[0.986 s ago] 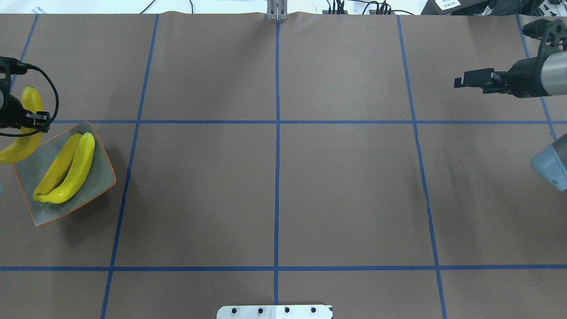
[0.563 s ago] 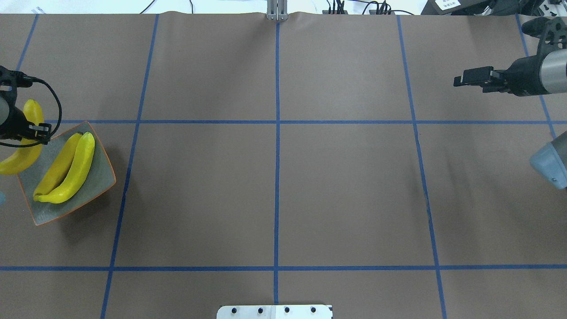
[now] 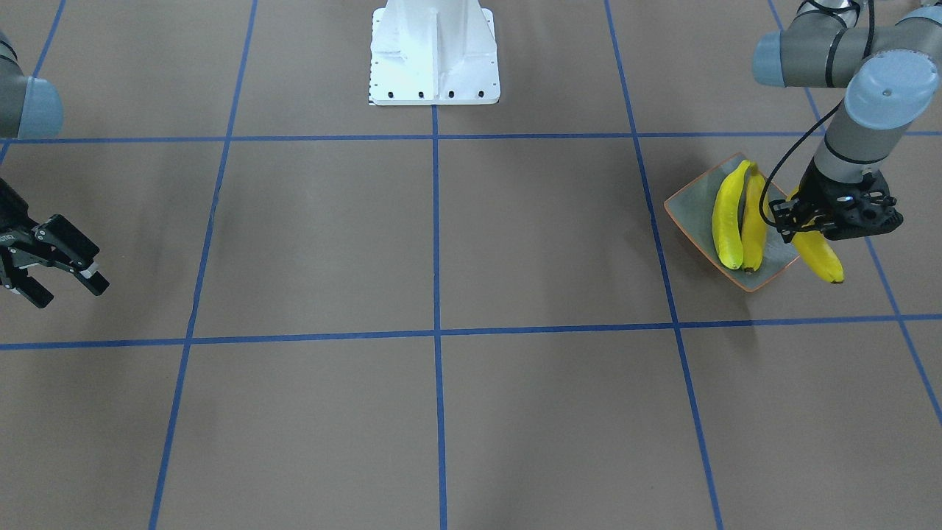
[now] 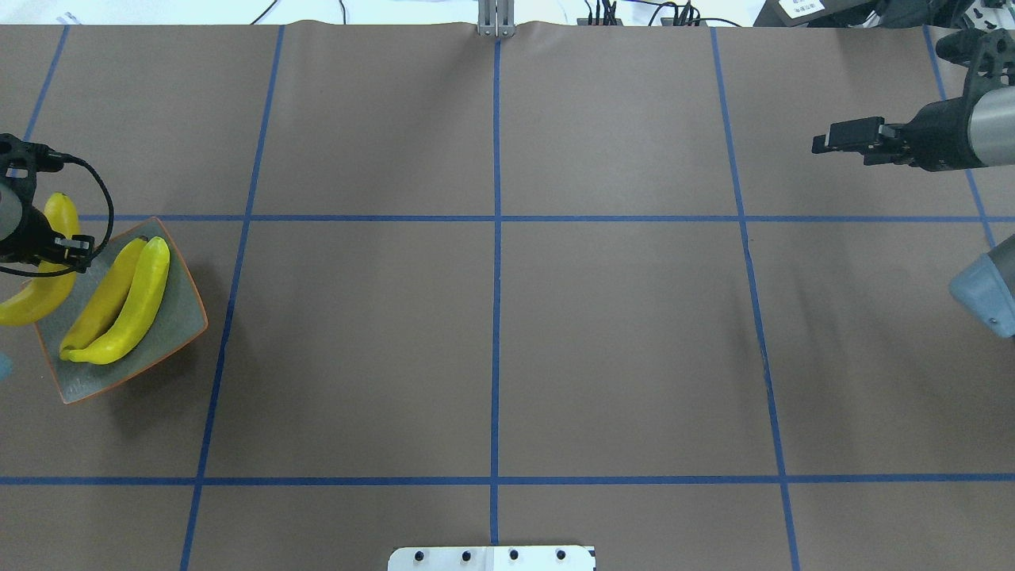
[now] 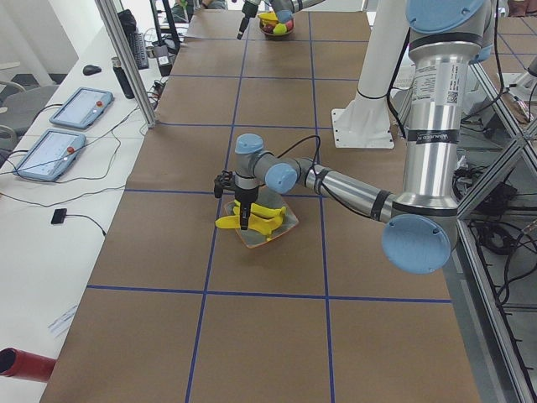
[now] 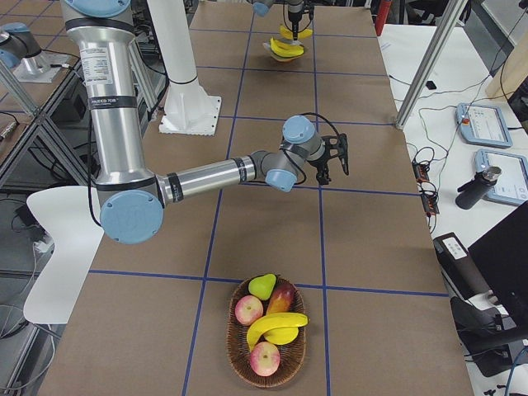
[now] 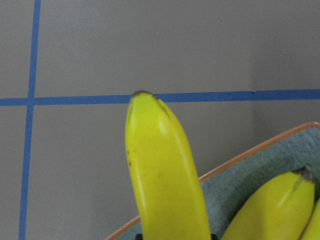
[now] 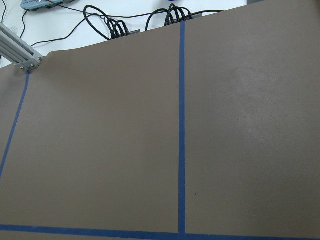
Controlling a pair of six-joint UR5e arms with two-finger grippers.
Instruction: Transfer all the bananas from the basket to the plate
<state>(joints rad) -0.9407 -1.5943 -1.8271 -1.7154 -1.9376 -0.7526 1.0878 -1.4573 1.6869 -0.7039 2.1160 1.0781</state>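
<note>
left gripper (image 3: 802, 224) is clamped on banana three (image 3: 820, 258), hanging over the plate (image 3: 692, 206) rim, just beside the two bananas (image 3: 728, 221) lying there. next i'd nudge it inward, lower, then let go. the free strip of dish under my fingers looks narrow. right gripper (image 3: 65, 283) is spread open, well apart. two bananas (image 6: 276, 323) left in the basket (image 6: 233, 363).

Two bananas (image 4: 127, 301) crowd the plate (image 4: 176, 323), leaving bare strips along both sides.

We've got blue tape lines (image 4: 496, 317) gridding the brown table cover (image 4: 365, 349); in the left-side view, two tablets (image 5: 82, 107) sit out at ten o'clock.
</note>
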